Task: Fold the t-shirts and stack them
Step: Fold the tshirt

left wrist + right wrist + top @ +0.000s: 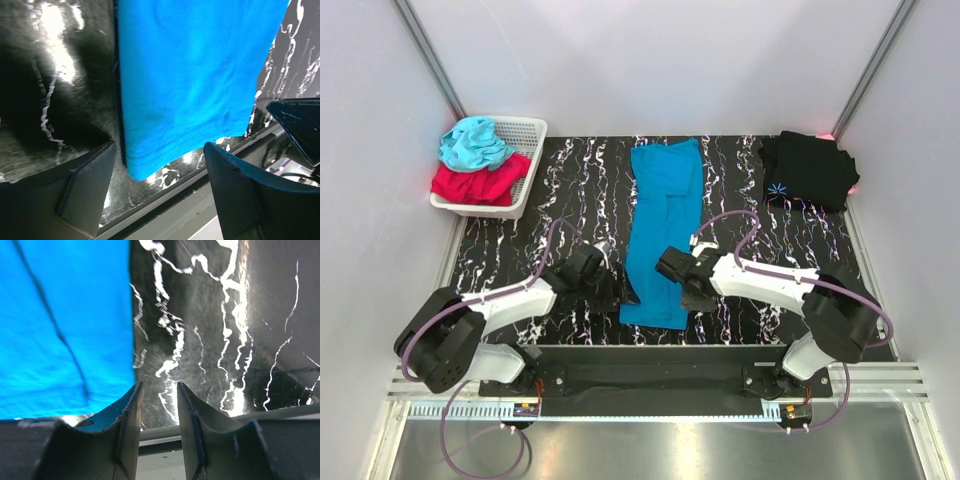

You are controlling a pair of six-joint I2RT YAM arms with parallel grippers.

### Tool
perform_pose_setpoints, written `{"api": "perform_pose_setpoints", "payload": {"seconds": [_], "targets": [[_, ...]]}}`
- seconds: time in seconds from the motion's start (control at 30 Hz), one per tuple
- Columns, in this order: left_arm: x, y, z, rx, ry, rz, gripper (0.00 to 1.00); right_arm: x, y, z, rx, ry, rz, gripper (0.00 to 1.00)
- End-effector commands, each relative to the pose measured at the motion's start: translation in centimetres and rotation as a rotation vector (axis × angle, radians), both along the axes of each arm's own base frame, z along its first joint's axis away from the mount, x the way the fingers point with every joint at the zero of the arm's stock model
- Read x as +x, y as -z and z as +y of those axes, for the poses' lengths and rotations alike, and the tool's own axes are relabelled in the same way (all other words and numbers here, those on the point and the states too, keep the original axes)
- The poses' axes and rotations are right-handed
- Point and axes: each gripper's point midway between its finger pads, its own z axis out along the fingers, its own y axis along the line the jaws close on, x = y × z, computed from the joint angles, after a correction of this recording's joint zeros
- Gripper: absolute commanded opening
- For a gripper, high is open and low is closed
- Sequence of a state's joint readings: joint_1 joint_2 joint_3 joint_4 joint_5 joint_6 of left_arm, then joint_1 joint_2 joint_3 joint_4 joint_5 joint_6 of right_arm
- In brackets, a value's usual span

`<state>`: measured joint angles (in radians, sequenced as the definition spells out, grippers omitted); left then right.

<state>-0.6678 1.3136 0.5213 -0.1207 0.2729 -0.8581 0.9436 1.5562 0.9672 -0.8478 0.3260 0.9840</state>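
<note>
Meanwhile, the white basket (pixel 532 130) holds turquoise cloth (pixel 472 143) and red cloth (pixel 475 185); left gripper (pixel 159 150) gapes empty, right gripper (pixel 158 390) narrowly ajar.

right tool (pixel 157 390) sits low over the desk (pixel 260 315), its two dark fingers (pixel 127 435) rising from the bottom of the shot, parted by a narrow gap with nothing between them, only black marble and white veins showing through. the blue t-shirt (pixel 90 300) fills the left side, lying flat, a thin dark crease (pixel 55 325) slanting down across it. its straight right edge drops to the tip of the finger nearer the cloth; touching or just shy, can't call it. bright glare streaks the desk on the right, and a pale grey strip (pixel 160 460) shows beyond the desk edge, between the fingers
</note>
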Motion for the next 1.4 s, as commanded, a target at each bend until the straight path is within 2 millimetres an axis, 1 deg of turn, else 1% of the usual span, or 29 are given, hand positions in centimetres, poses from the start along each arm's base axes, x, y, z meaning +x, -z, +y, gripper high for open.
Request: {"api": "perform_pose_setpoints", "payload": {"seconds": [0.0, 0.03, 0.1, 0.13, 0.17, 0.23, 0.27, 0.4, 0.5, 0.6, 0.67, 0.7, 0.77, 0.83, 0.9, 0.93, 0.97, 1.03, 1.1, 1.17, 1.27, 1.37], "targets": [[-0.9, 2.0, 0.6, 0.063, -0.008, 0.063, 0.78, 1.0, -0.5, -0.1, -0.066, 0.001, -0.034, 0.4], [-1.1, 2.3, 0.8, 0.082, -0.01, 0.076, 0.78, 1.1, -0.6, 0.1, -0.065, -0.001, -0.034, 0.4], [-0.9, 2.4, 1.0, 0.113, -0.021, 0.068, 0.78, 1.1, -0.4, 0.3, -0.065, -0.004, -0.032, 0.4], [-1.2, 2.8, 1.5, 0.145, -0.027, 0.086, 0.78, 1.2, -0.5, 0.5, -0.065, -0.005, -0.033, 0.4], [-0.9, 2.6, 1.6, 0.158, -0.033, 0.072, 0.78, 1.2, -0.3, 0.6, -0.065, -0.007, -0.029, 0.4], [-1.0, 2.8, 2.2, 0.198, -0.041, 0.08, 0.78, 1.3, -0.2, 0.8, -0.06, -0.009, -0.029, 0.4], [-0.7, 2.6, 2.3, 0.209, -0.049, 0.066, 0.78, 1.3, 0.0, 1.0, -0.054, -0.006, -0.031, 0.4], [-0.6, 2.4, 3.3, 0.268, -0.073, 0.06, 0.77, 1.6, 0.8, 1.5, -0.059, -0.016, -0.037, 0.4], [-0.6, 2.6, 4.2, 0.317, -0.095, 0.061, 0.77, 1.5, 1.6, 2.6, -0.031, -0.051, -0.036, 0.4], [-0.9, 2.9, 4.8, 0.341, -0.105, 0.07, 0.77, 1.4, 1.7, 3.8, 0.007, -0.076, -0.035, 0.4], [-1.0, 3.0, 4.7, 0.341, -0.1, 0.073, 0.78, 1.3, 1.2, 4.9, 0.058, -0.097, -0.049, 0.41], [-1.1, 3.1, 4.8, 0.343, -0.096, 0.077, 0.78, 1.1, 1.3, 5.0, 0.073, -0.101, -0.046, 0.42], [-1.1, 3.2, 4.6, 0.342, -0.088, 0.077, 0.78, 1.1, 0.7, 5.7, 0.122, -0.106, -0.059, 0.46], [-1.0, 3.2, 4.4, 0.336, -0.084, 0.078, 0.78, 0.9, 0.6, 5.5, 0.131, -0.101, -0.061, 0.48], [-1.1, 3.3, 4.4, 0.336, -0.083, 0.084, 0.78, 1.0, 0.2, 4.9, 0.123, -0.083, -0.08, 0.49], [-1.2, 3.3, 4.5, 0.339, -0.082, 0.083, 0.78, 0.7, 0.1, 3.8, 0.082, -0.057, -0.07, 0.49], [-1.1, 3.3, 4.5, 0.338, -0.084, 0.082, 0.78, 1.0, -0.2, 3.0, 0.042, -0.046, -0.098, 0.49], [-1.2, 3.3, 4.5, 0.338, -0.089, 0.083, 0.78, 1.1, -0.7, 2.2, 0.01, -0.037, -0.112, 0.49], [-1.2, 3.3, 4.5, 0.34, -0.089, 0.084, 0.78, 1.1, -1.5, 2.4, 0.034, -0.034, -0.127, 0.49], [-1.2, 3.4, 4.6, 0.342, -0.09, 0.084, 0.78, 1.1, -2.4, 3.1, 0.073, -0.034, -0.137, 0.49], [-1.3, 3.5, 4.6, 0.344, -0.09, 0.093, 0.78, 1.0, -3.0, 3.9, 0.104, -0.045, -0.135, 0.48], [-1.4, 3.5, 4.5, 0.344, -0.089, 0.095, 0.78, 0.6, -2.7, 4.3, 0.11, -0.054, -0.121, 0.48]]}}
